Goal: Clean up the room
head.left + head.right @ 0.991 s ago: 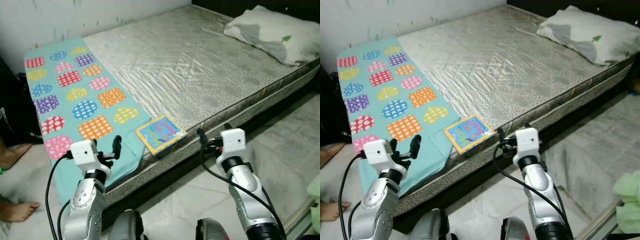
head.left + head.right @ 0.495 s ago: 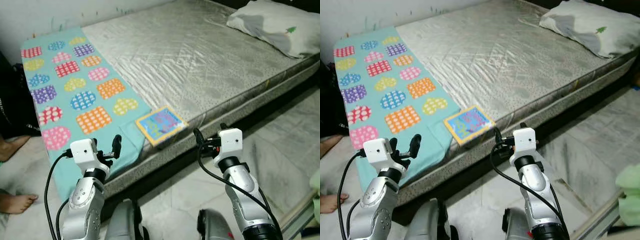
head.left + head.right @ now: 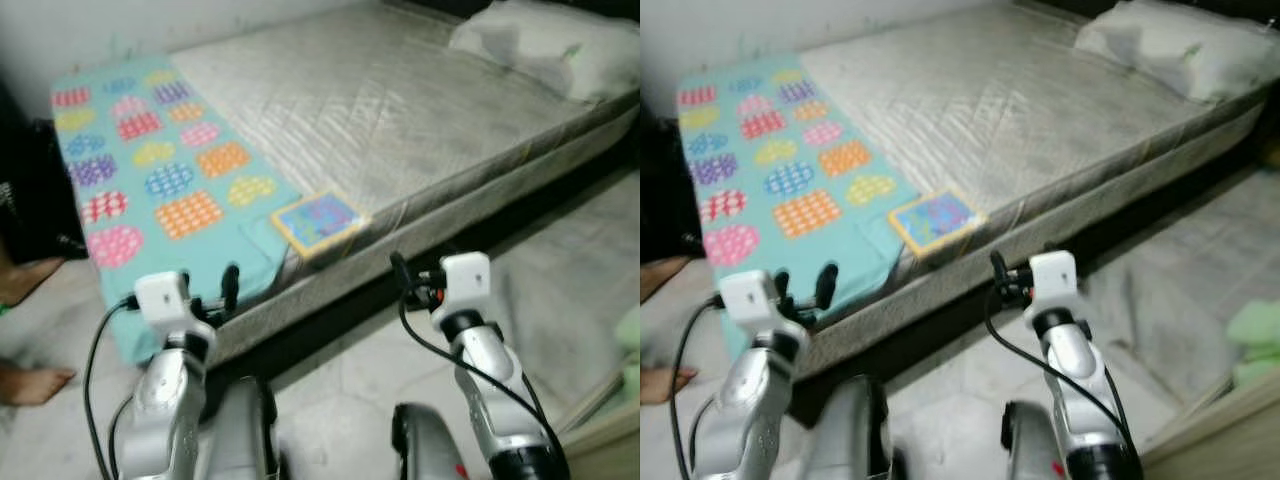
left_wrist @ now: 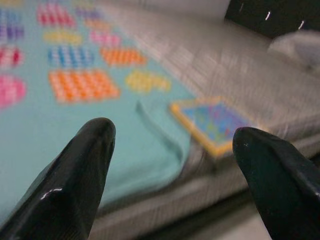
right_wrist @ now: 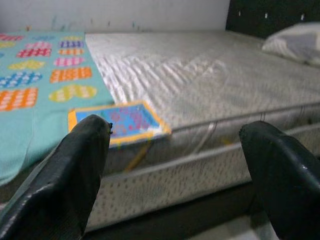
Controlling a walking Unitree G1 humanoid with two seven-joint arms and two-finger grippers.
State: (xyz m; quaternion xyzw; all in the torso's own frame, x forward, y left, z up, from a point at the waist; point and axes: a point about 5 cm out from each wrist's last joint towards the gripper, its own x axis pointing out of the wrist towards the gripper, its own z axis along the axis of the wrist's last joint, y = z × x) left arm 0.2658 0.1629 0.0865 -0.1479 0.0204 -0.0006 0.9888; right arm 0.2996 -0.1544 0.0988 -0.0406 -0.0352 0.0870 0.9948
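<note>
Where the mattress (image 3: 400, 130) ends, a book (image 3: 318, 222) at its edge, left hand (image 4: 170, 165) and right hand (image 5: 175, 165) both spread apart short of it.

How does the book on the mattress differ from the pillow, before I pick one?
The book is flat, square and brightly coloured with a yellow border; the pillow is plump, pale and much larger. The book lies at the mattress's near edge, beside the patterned blanket and just ahead of both claws; the pillow sits at the far corner. Both rest on the mattress.
</note>
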